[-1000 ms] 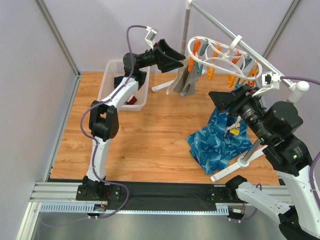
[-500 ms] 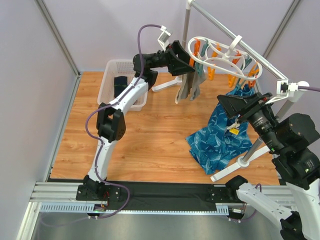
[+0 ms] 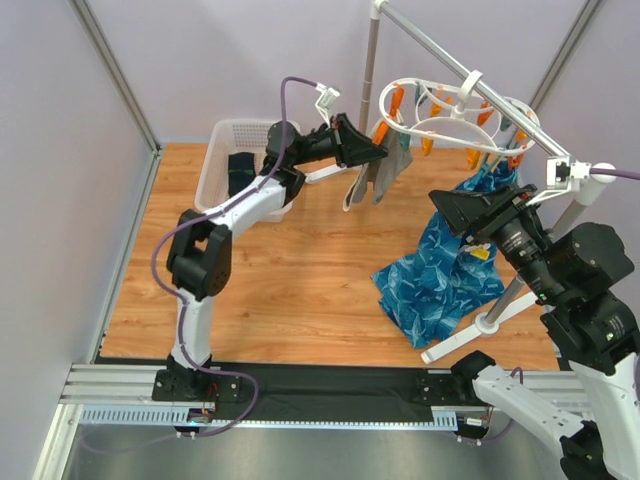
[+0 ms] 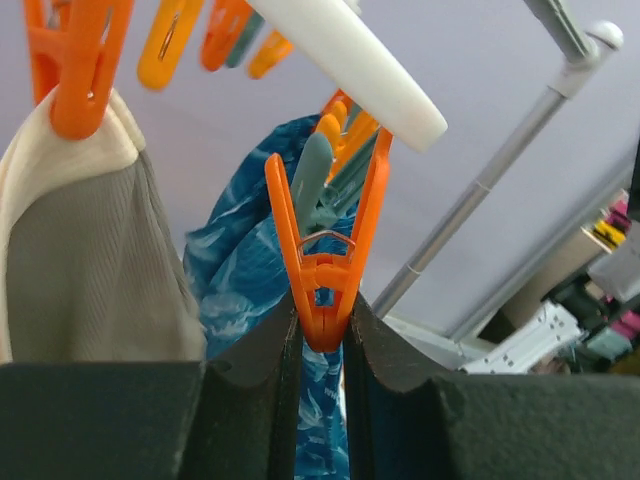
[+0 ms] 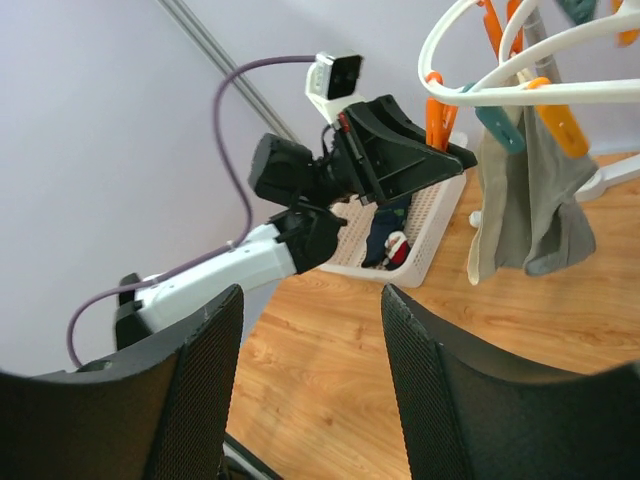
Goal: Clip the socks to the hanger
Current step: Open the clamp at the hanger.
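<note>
Left wrist view: peg-grasp step. Left claw (image 4: 322,322) pinched shut on orange peg (image 4: 326,250) under hanger (image 4: 350,60). Right claw (image 5: 312,300) partly open, empty. Navy socks (image 3: 240,168) lie in basket (image 3: 206,180). Next, likely: fetch sock to peg.

No legible txt, brand, nr or sign in any view. Only candidate is the small yellow tag (image 3: 479,252) on the blue patterned cloth (image 3: 440,285), approx 3 o'clock in top view, too small to read. Left wrist view, 3 o'clock edge: blurred colourful clutter (image 4: 606,300), nothing readable there.
</note>
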`<state>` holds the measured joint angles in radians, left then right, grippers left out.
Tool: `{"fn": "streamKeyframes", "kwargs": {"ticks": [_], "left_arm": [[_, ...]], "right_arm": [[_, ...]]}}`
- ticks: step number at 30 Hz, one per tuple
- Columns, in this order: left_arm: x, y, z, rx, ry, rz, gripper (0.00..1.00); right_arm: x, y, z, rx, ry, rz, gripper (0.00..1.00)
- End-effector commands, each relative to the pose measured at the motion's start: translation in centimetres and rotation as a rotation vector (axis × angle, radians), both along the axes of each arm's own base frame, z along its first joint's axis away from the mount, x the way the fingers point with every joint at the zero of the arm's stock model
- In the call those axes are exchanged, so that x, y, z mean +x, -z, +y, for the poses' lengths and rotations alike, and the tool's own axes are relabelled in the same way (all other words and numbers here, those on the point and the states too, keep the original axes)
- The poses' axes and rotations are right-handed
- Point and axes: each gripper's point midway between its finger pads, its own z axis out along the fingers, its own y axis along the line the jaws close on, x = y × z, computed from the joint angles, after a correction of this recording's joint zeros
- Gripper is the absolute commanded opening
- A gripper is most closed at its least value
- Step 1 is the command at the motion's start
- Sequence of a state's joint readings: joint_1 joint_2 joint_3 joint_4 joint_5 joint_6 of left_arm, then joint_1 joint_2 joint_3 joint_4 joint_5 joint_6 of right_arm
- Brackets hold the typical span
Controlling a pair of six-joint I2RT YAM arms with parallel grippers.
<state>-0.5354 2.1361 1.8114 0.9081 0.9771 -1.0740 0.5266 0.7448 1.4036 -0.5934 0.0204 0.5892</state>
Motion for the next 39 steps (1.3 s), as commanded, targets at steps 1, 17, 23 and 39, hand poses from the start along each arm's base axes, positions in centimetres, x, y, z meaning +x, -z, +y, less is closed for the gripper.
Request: {"fn": "streamKeyframes", "kwargs": {"ticks": [1, 17, 23, 39], "left_arm": [[-1.3, -6.3, 2.6, -0.049, -0.265, -0.226, 0.06], [-3.5, -6.9, 1.9, 0.192, -0.798, -0.442, 0.00], [-2.2, -6.1, 2.8, 0.298, -0.962, -0.460, 0.00], [-3.5, -6.3, 4.9, 0.295, -1.169, -0.554, 0.00]], "right_arm": [[1.1, 1.1, 1.6, 0.007, -0.046, 0.062, 0.59], [5.5, 1.2, 0.6, 0.092, 0.187, 0.265, 0.45], [6.3, 0.2, 1.2, 0.000, 0.239, 0.305, 0.47], [7.9, -0.3, 5.8, -0.276, 0.429, 0.230, 0.54]]}}
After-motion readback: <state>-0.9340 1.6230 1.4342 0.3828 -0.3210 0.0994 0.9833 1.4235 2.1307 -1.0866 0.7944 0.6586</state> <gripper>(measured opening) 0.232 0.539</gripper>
